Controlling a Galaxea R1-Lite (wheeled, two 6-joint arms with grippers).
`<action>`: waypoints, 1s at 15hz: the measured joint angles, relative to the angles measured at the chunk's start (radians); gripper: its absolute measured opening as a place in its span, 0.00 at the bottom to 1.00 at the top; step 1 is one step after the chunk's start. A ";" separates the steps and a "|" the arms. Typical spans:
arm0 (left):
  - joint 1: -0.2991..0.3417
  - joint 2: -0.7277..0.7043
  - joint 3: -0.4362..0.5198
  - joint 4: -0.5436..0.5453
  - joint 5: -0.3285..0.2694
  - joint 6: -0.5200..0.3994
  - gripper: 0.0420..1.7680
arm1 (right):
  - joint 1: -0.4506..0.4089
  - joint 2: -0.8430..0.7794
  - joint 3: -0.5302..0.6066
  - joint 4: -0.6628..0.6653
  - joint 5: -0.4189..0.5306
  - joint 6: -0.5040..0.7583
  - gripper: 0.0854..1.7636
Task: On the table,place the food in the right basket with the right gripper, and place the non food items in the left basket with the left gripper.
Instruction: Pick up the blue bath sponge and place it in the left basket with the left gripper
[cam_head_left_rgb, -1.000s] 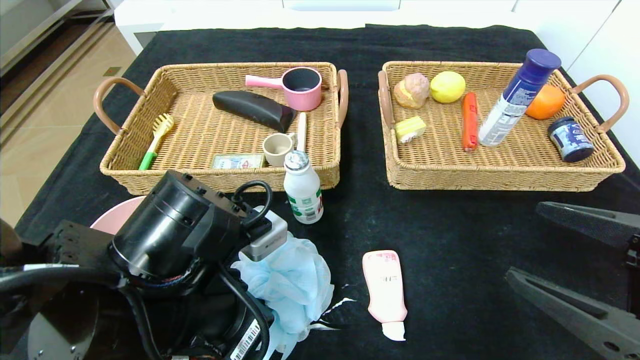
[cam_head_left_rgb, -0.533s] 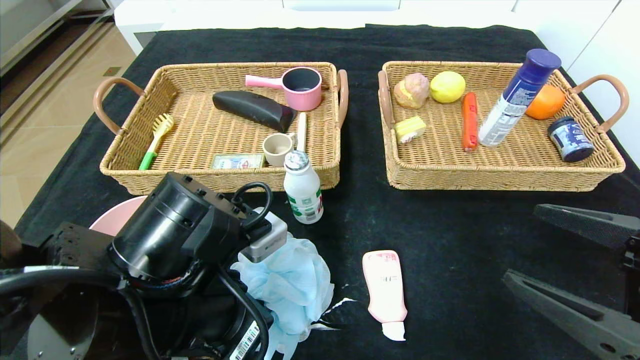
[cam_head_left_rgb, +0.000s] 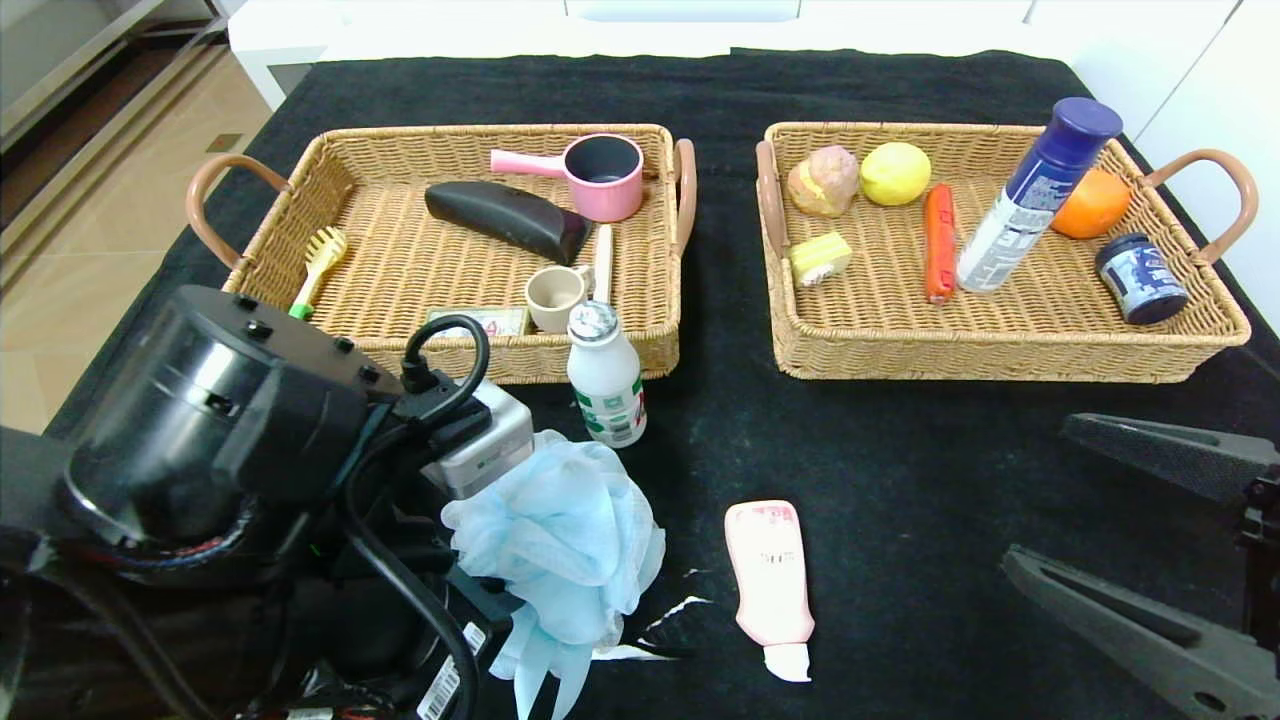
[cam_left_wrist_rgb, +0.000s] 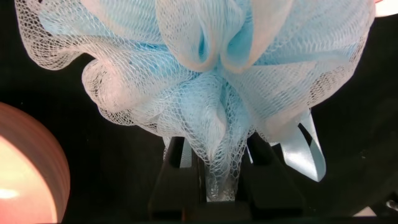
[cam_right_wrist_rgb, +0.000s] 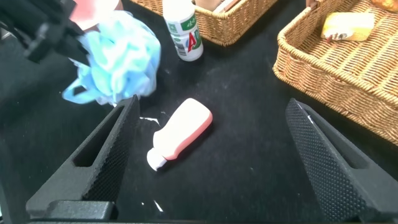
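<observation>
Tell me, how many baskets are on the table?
2. The left basket sits on the far left of the table, the right basket on the far right, side by side. None looks hidden.

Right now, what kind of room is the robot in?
Probably an indoor robot practice room: a table draped in black cloth, two wicker baskets of sorted things, white cabinets behind.

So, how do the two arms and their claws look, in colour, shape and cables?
Both are black. The left arm is a thick round cylinder with small bolts; a looped black cable runs to a grey box, and white barcode stickers sit lower down. The left claw has two flat black fingers. The right claw has two long, tapering black fingers with a fine dotted texture.
</observation>
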 joint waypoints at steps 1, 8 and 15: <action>0.000 -0.019 -0.001 0.001 -0.015 -0.001 0.17 | 0.000 0.000 0.001 0.000 0.000 0.000 0.97; 0.048 -0.104 -0.004 0.008 -0.025 0.002 0.16 | 0.002 0.003 0.004 0.001 0.000 0.000 0.97; 0.175 -0.143 -0.031 0.009 -0.017 0.007 0.16 | 0.000 0.006 0.005 0.002 0.000 0.000 0.97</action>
